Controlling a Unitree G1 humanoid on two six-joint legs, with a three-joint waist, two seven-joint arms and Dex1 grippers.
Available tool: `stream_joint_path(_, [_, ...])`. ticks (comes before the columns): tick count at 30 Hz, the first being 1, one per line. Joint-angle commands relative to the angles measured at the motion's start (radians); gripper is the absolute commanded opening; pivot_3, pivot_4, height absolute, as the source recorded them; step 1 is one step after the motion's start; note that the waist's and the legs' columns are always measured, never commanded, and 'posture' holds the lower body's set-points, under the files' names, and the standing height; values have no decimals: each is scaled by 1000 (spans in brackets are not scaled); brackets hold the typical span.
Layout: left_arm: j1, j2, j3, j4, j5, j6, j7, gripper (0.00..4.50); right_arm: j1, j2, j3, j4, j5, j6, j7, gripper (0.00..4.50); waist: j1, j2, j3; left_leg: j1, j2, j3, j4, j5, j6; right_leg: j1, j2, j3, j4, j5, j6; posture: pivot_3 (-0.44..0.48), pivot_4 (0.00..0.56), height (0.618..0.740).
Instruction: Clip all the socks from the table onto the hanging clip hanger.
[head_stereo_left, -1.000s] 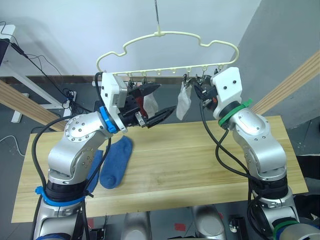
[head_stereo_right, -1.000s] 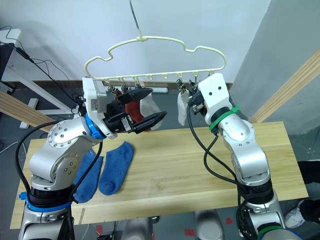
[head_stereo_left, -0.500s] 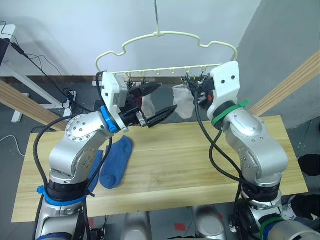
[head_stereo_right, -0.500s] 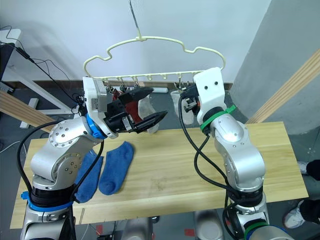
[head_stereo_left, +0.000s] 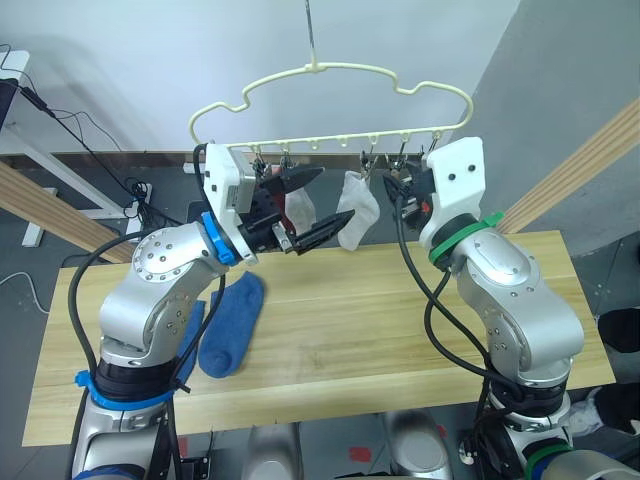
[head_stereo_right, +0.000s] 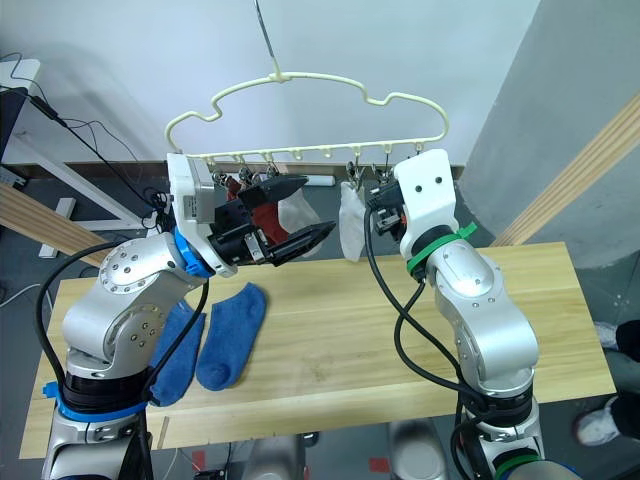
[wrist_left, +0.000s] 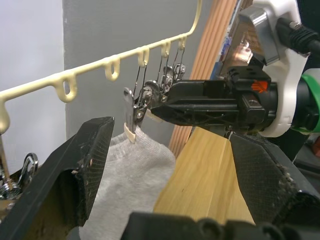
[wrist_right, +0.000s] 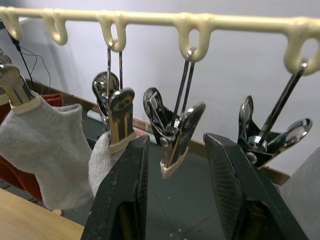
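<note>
Hanging from the clip hanger are some socks already: two light grey socks and something rust red behind the left claw, though how many red ones are up there is hard to tell. Below the hanger, on the table, two blue socks lie side by side near the left arm. So the job looks more than half done, and the blue pair is what is left to clip, as far as can be seen. The left claw is up near the hanger, just beside the hanging grey sock, and its two black fingers are spread wide apart with nothing between them. The right claw is also up at the hanger, right under the row of metal clips. Its fingers are open too, one on each side of an empty clip, and they hold nothing. One grey sock hangs from the clip next to that empty one.
</note>
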Motion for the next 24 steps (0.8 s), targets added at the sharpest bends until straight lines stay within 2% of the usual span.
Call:
stream_joint_path(1, [-11, 1, 7, -21, -10, -10, -6, 4079, -17, -9, 7, -5, 0, -72, 8, 1780, 0, 0, 0, 0, 0, 0, 0, 0, 0, 0, 0, 0, 0, 0, 0, -225, 378, 740])
stream_joint_path(24, [-8, -3, -1, -27, -7, -8, 0, 4079, -33, 9, 35, 53, 5, -155, 22, 1780, 1, 0, 0, 0, 0, 0, 0, 0, 0, 0, 0, 0, 0, 0, 0, -218, 378, 740])
